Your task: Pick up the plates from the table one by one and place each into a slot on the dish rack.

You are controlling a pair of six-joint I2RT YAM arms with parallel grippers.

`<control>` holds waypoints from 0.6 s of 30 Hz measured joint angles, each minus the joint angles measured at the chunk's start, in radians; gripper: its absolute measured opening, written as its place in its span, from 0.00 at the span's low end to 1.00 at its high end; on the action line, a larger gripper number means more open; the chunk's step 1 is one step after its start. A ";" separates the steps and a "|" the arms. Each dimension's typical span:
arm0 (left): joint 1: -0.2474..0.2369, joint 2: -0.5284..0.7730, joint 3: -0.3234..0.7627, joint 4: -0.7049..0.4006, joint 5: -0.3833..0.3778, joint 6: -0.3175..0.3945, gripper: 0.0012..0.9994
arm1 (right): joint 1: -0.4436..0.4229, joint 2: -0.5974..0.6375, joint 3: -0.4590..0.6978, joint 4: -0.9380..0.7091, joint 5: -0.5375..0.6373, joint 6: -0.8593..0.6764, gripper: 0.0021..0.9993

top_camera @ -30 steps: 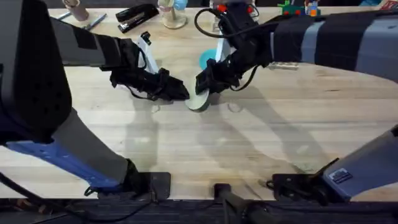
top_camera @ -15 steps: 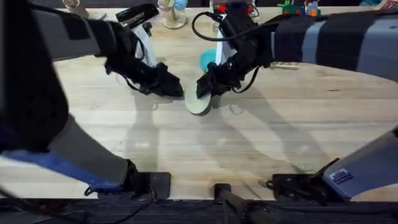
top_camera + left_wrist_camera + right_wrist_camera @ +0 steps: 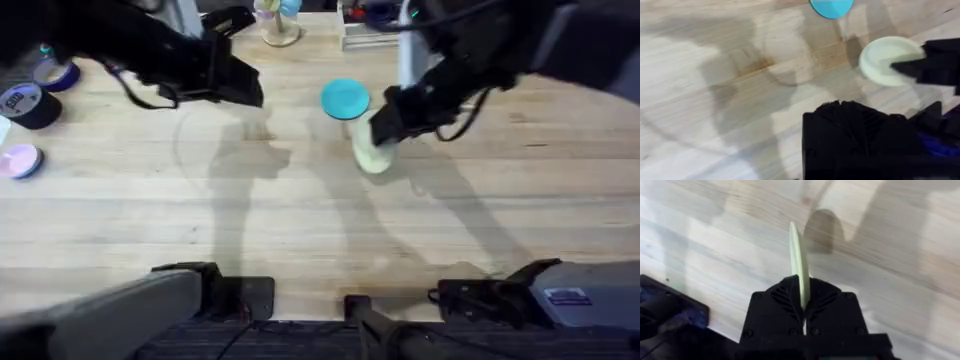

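- Counter of light wood planks, wide bare stretch across the near half, arm shadows on it.
- Right claw pinching the cream plate by its rim; the right wrist view has the plate edge-on, clamped between the two black fingers, over bare wood.
- Cream plate hangs tilted right of centre; can't tell if its low edge touches the counter. In the left wrist view its rimmed face shows, partly covered by the right claw's dark tip.
- Turquoise plate flat on the counter, just beyond and left of the cream one, slightly apart; cut off by the frame edge in the left wrist view.
- Left claw over the far left of the counter, well apart from both plates; fingers blurred and dark, can't tell spread or closed.
- Left edge: tape rolls and a pink disc.
- Far edge clutter is blurred and hard to make out.
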 joint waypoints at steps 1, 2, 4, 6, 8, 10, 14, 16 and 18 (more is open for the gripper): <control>0.000 -0.022 0.011 -0.016 -0.011 0.001 0.04 | -0.008 -0.025 0.008 -0.022 0.022 -0.009 0.03; 0.000 -0.048 0.022 -0.033 -0.025 0.001 0.04 | -0.019 -0.052 0.016 -0.043 0.044 -0.018 0.03; 0.000 -0.095 0.038 -0.064 -0.050 0.003 0.04 | -0.040 -0.100 0.030 -0.070 0.081 -0.029 0.03; 0.000 -0.144 0.052 -0.098 -0.079 0.004 0.04 | -0.065 -0.149 0.042 -0.097 0.114 -0.036 0.03; 0.000 -0.191 0.064 -0.125 -0.106 0.004 0.04 | -0.093 -0.199 0.048 -0.121 0.140 -0.042 0.03; 0.000 -0.232 0.075 -0.146 -0.128 0.004 0.04 | -0.123 -0.244 0.048 -0.137 0.158 -0.047 0.03; 0.000 -0.318 0.084 -0.158 -0.158 0.004 0.04 | -0.192 -0.331 0.048 -0.161 0.178 -0.050 0.03; 0.000 -0.356 0.085 -0.160 -0.165 0.004 0.06 | -0.229 -0.372 0.048 -0.168 0.181 -0.054 0.03; 0.000 -0.388 0.085 -0.161 -0.170 0.004 0.06 | -0.262 -0.410 0.048 -0.172 0.182 -0.062 0.03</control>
